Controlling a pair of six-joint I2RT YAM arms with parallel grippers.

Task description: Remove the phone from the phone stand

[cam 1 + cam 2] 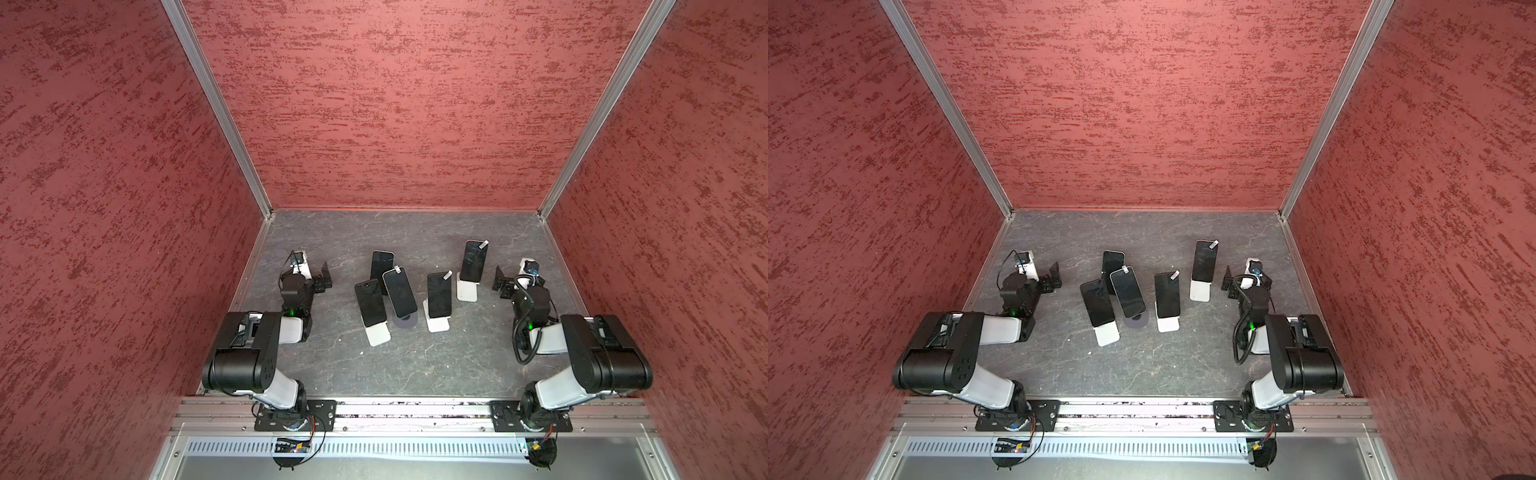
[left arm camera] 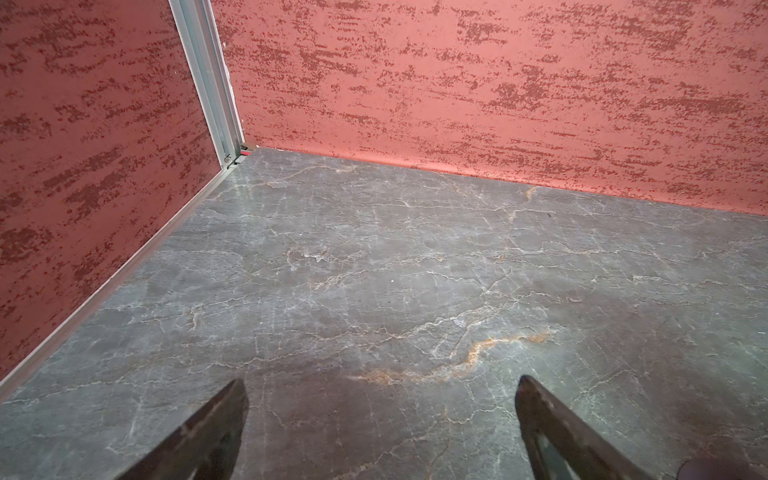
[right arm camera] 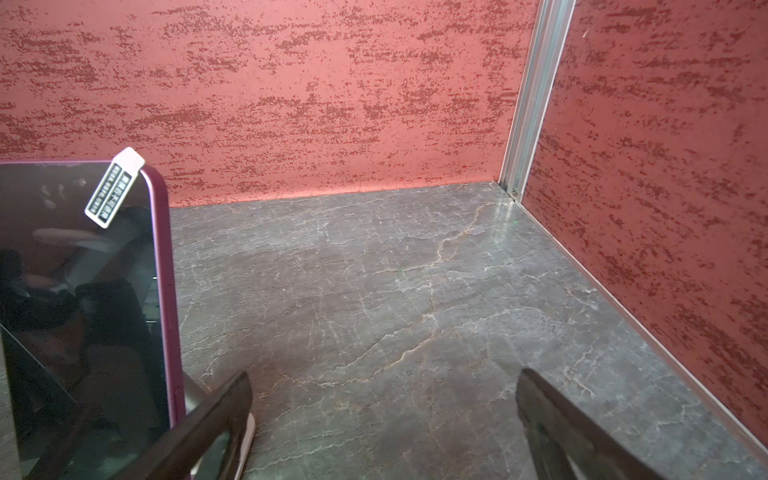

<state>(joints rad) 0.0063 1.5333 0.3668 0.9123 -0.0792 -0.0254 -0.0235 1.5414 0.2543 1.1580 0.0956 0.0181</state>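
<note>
Several dark-screened phones lean on small stands in the middle of the grey table in both top views. The rightmost phone [image 1: 473,260] [image 1: 1204,259] has a purple case and a white tag, and rests on a white stand [image 1: 466,291]. The right wrist view shows this phone [image 3: 83,291] close beside one finger, with a bit of its stand [image 3: 250,428] below. My right gripper [image 1: 498,279] [image 3: 384,376] is open and empty, just right of that phone. At the left my left gripper [image 1: 325,276] [image 2: 382,384] is open over bare table, apart from the nearest phones [image 1: 369,302].
Red textured walls close in the table at the back and both sides, with metal posts in the corners [image 1: 266,212]. One stand has a dark round base [image 1: 406,321]; the others are white [image 1: 378,334]. Both arm bases sit on the front rail [image 1: 415,409].
</note>
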